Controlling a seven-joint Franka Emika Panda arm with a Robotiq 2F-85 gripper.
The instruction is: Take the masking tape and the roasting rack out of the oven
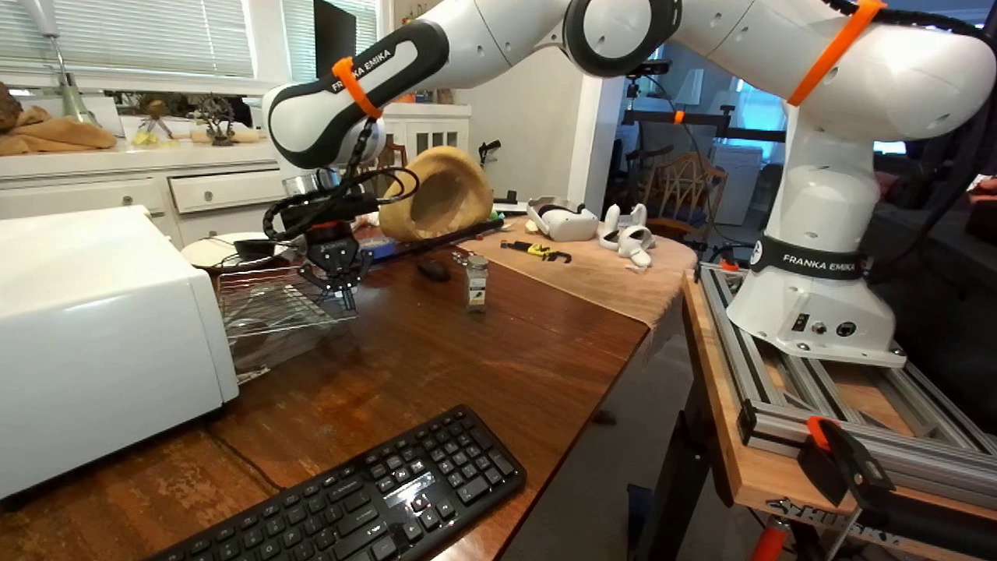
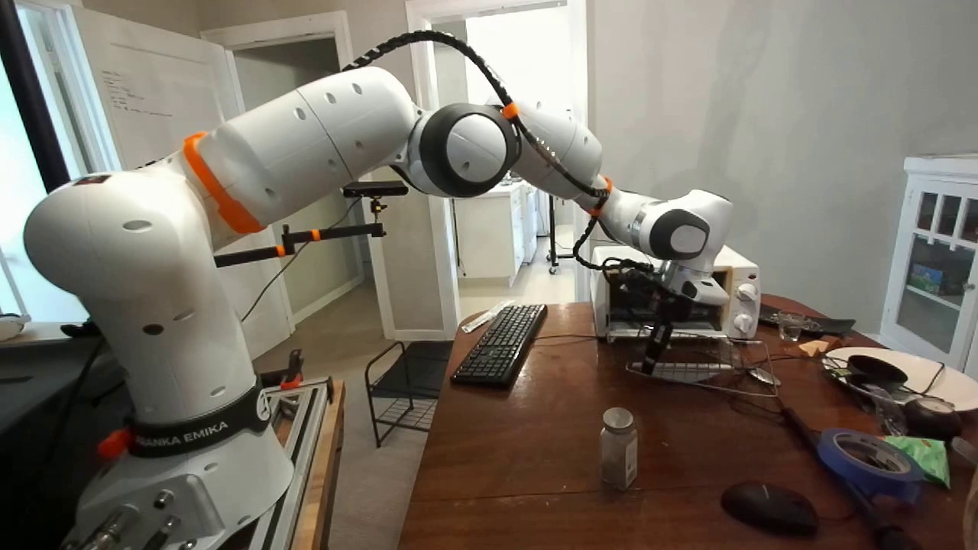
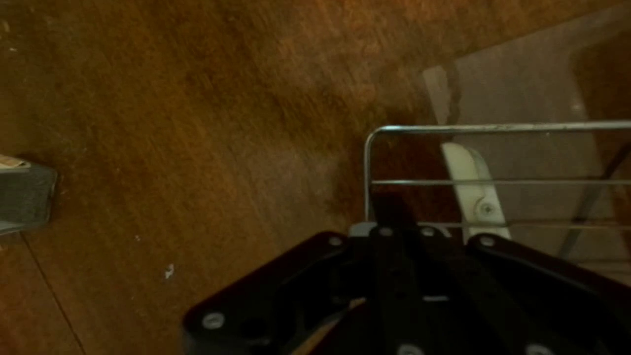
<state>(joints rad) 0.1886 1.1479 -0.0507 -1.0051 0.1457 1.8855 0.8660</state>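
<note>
The roasting rack [image 3: 493,129] is a thin wire grid in front of the open oven, low over the table; it also shows in an exterior view [image 1: 311,323]. The white oven [image 1: 117,288] also stands behind the arm in an exterior view [image 2: 747,275]. My gripper [image 1: 348,302] points down at one end of the rack. In the wrist view its fingers [image 3: 394,214] are together, beside the rack's end wire near a corner. Whether a wire is pinched between them is hidden. A blue roll of tape [image 2: 894,480] lies on the table, away from the oven.
A black keyboard [image 2: 500,344] lies beside the oven. A small jar [image 2: 619,451] stands mid-table, with a black mouse [image 2: 768,508] nearby. A large plate [image 2: 947,374] with dark items sits at the table's side. A pale strip with a screw [image 3: 475,192] shows under the rack wires.
</note>
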